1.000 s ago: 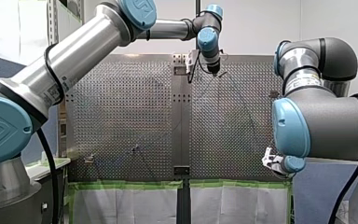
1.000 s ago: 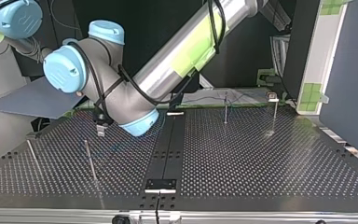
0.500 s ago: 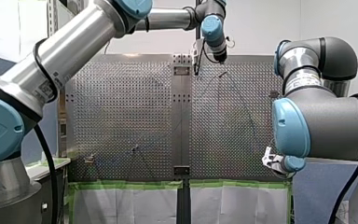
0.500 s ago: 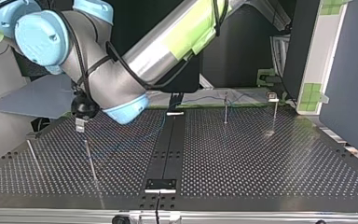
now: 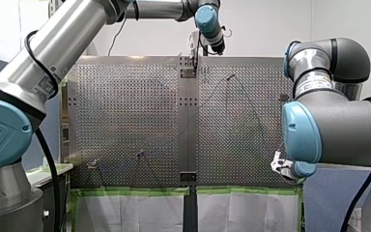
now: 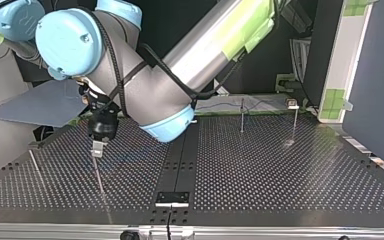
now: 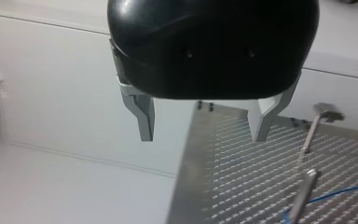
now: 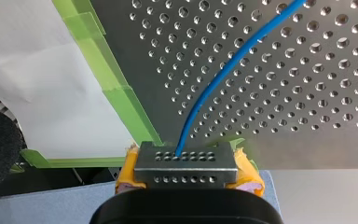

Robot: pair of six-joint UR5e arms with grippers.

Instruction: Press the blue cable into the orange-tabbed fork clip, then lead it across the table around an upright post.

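Observation:
The blue cable (image 8: 223,70) runs over the perforated table (image 8: 307,93) into my right gripper (image 8: 185,161), whose yellow pads (image 8: 249,175) stand apart at the table's green-taped edge. My left gripper (image 7: 203,135) hangs open and empty above the table, its metal fingers (image 7: 144,116) wide apart. In the top view, my left gripper (image 6: 98,147) hovers just over an upright post (image 6: 99,175). The left wrist view shows two posts (image 7: 303,196) and a stretch of cable (image 7: 340,192) beside the fingers. A small clip (image 6: 292,104) stands at the far right of the top view; its tab colour is unclear.
More upright posts (image 6: 241,115) (image 6: 34,165) stand on the perforated table (image 6: 280,175). A black centre strip (image 6: 177,165) divides it. My right arm's bulky joints (image 5: 328,125) fill the front view's right side. Green tape (image 5: 135,192) lines the near edge.
My left arm has lifted and swung its gripper toward the table's far edge in the front view, ending over a post. My right arm has not moved.

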